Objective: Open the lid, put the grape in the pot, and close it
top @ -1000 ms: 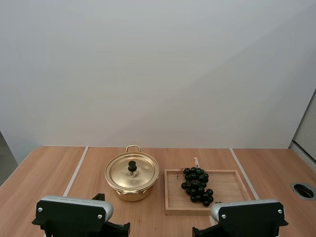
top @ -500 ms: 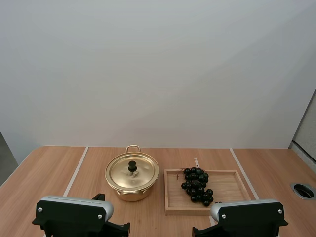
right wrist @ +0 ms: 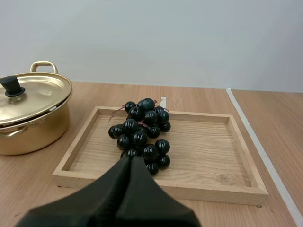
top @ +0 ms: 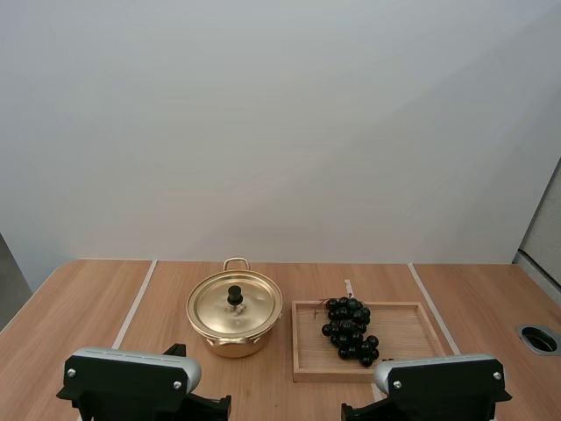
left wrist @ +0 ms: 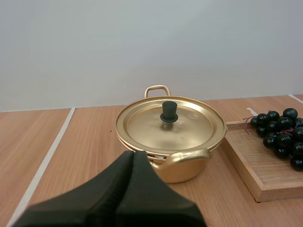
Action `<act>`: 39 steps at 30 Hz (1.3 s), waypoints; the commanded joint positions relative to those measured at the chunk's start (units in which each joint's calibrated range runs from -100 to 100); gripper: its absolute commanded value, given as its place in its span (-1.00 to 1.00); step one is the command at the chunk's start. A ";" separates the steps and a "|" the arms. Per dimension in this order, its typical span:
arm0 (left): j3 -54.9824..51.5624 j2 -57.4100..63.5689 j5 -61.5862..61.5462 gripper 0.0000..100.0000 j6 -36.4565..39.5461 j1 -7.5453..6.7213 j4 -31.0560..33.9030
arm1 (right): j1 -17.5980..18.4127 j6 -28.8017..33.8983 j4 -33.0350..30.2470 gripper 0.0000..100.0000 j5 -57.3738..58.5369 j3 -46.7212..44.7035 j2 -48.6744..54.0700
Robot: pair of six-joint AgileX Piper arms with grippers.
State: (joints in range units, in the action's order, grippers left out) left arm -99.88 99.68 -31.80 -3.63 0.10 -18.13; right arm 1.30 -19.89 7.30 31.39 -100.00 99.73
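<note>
Desk [top: 88, 307]: light wood surface with pale inlaid lines, carrying every item below
Pot [top: 233, 344]: gold-coloured metal, standing upright on the desk, with a far loop handle [top: 235, 261] and a near handle [left wrist: 184, 157]
Lid [top: 254, 307]: seated flat on the pot and closing it fully, a black knob [top: 235, 296] upright at its centre
Tray [top: 408, 329]: shallow wooden rectangle, flat on the desk just to the right of the pot, a narrow strip of bare desk between the two
Grapes [top: 350, 328]: one dark bunch lying in the tray, in the half nearer the pot, outside the pot
Left gripper [left wrist: 133, 154]: clenched on nothing, fingers [left wrist: 109, 189] pressed together as one wedge; it sits on the near side of the pot, tips aimed at the near handle and apart from it
Right gripper [right wrist: 127, 160]: clenched on nothing, fingers together; it sits to the near right of the pot, short of the tray's near wall, tips aimed at the grapes without contact
Task state: lid on, grapes not in the pot
</note>
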 commanded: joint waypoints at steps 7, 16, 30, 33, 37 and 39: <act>5.51 0.32 -1.13 -1.00 0.94 0.05 0.00 | -0.24 0.10 -0.68 -1.00 2.43 0.97 0.27; 21.62 0.32 -13.98 -1.00 -0.57 0.05 0.22 | -0.24 0.10 -0.39 -1.00 11.38 18.32 0.27; 32.43 0.32 -21.13 -1.00 -0.47 0.05 0.34 | -0.24 0.10 -0.39 -1.00 18.05 27.07 0.27; 32.43 0.32 -21.52 -0.92 1.11 0.05 0.34 | -0.24 0.10 -0.39 -0.99 20.45 27.07 0.27; 32.43 0.32 -21.72 -0.27 3.15 0.05 0.34 | -0.24 0.10 -0.39 0.24 21.46 27.07 0.27; 32.43 0.32 -22.92 0.30 3.15 0.05 0.34 | -0.24 0.10 -0.39 1.00 21.46 27.07 0.27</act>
State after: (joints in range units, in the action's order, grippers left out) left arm -67.89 99.99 -53.66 -1.39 0.10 -17.97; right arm 1.30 -19.80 7.03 52.51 -73.40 99.86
